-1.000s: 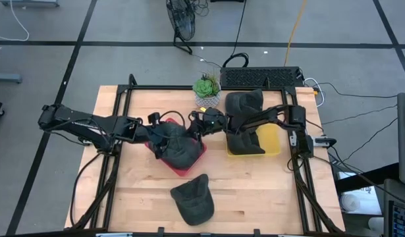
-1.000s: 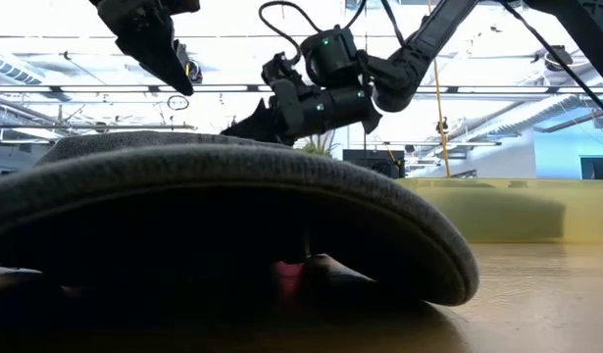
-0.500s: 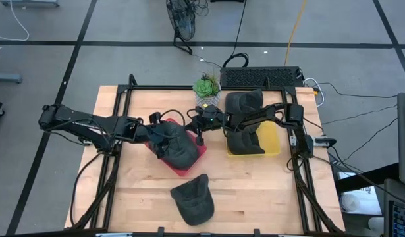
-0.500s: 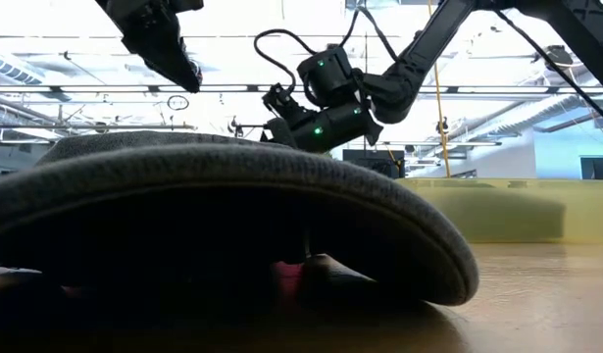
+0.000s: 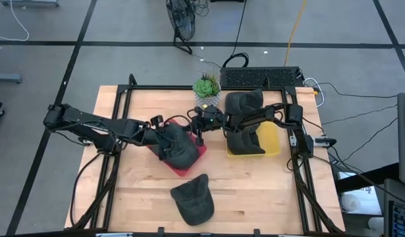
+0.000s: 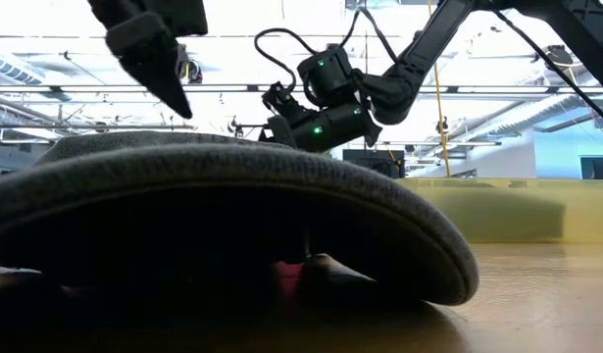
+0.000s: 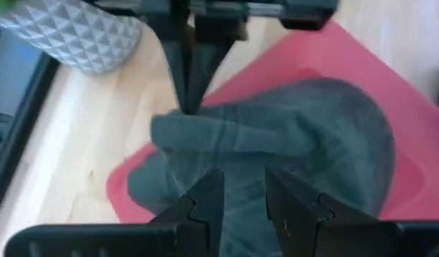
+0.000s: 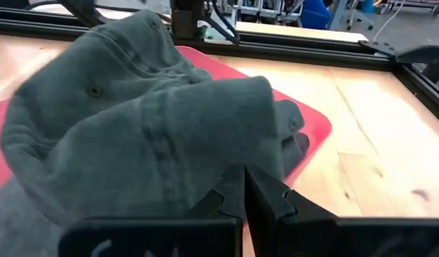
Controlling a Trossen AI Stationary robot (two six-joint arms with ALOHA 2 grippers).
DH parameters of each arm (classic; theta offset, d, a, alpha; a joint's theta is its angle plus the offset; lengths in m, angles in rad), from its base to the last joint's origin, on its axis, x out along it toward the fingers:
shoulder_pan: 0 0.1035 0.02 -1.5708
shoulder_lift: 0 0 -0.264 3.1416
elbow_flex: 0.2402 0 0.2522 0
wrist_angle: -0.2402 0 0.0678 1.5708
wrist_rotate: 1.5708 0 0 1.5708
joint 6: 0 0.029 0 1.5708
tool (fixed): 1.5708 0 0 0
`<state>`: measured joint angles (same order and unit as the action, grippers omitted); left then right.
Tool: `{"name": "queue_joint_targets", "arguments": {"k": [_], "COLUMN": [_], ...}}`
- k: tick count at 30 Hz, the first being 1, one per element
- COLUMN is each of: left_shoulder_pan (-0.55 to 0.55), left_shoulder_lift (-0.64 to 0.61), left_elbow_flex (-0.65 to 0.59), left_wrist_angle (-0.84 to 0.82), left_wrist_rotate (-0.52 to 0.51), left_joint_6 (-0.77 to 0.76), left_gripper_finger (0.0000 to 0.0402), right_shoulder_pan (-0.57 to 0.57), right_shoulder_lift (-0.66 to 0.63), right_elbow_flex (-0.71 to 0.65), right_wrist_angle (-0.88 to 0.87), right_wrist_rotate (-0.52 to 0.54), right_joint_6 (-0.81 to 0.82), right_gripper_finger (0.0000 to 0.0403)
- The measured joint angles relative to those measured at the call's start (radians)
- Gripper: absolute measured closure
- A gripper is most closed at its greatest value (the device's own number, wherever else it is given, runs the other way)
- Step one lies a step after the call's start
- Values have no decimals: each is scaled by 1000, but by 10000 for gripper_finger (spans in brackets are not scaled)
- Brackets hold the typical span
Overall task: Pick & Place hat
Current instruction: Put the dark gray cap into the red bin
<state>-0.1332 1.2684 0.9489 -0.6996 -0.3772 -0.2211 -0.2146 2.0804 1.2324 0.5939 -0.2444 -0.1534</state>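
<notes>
A dark gray hat [image 5: 178, 148] is lying on a red tray [image 5: 199, 155] near the middle of the wooden table [image 5: 255, 191], and it looks like it was put there because the tray is its spot to be dropped in. Another hat [image 5: 194, 198] is lying alone on the wood at the near edge, probably waiting for its turn. Two more hats are sitting by the yellow tray [image 5: 272, 139], one in it and one just behind it. The left gripper [image 7: 242, 193] is hanging right over the hat on the red tray, with its two fingers a little apart and nothing between them, so it is not holding the hat. The left arm is stretching long and low across the table from the left side to get there. The right gripper [image 8: 243, 187] is pointing at the same hat from the other side, just beside the red tray's far edge, with its fingers pressed tight together and gripping nothing. The right arm is bending in from the right side, reaching past the yellow tray. A little green plant in a pot [image 5: 206, 89] is standing at the back of the table, just behind the two grippers.
</notes>
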Motion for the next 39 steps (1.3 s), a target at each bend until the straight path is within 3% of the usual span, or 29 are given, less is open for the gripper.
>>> {"name": "queue_joint_targets", "arguments": {"k": [6, 12, 33, 39], "left_shoulder_pan": [5, 5, 6, 6], "left_shoulder_lift": [-2, -5, -105, -105], "left_elbow_flex": [2, 2, 3, 3], "left_wrist_angle": [16, 21, 65, 60], "left_wrist_rotate": [-24, -24, -15, -15], "left_joint_6": [-1, 5, 2, 5], "left_gripper_finger": [293, 293, 293, 293], "right_shoulder_pan": [14, 14, 20, 20], "right_shoulder_lift": [0, 0, 75, 75], "right_elbow_flex": [4, 87, 107, 108], "right_wrist_angle": [-18, -176, -152, -213], "right_wrist_rotate": [0, 5, -23, -20], "right_joint_6": [-2, 3, 13, 16], "right_gripper_finger": [403, 403, 403, 403]}}
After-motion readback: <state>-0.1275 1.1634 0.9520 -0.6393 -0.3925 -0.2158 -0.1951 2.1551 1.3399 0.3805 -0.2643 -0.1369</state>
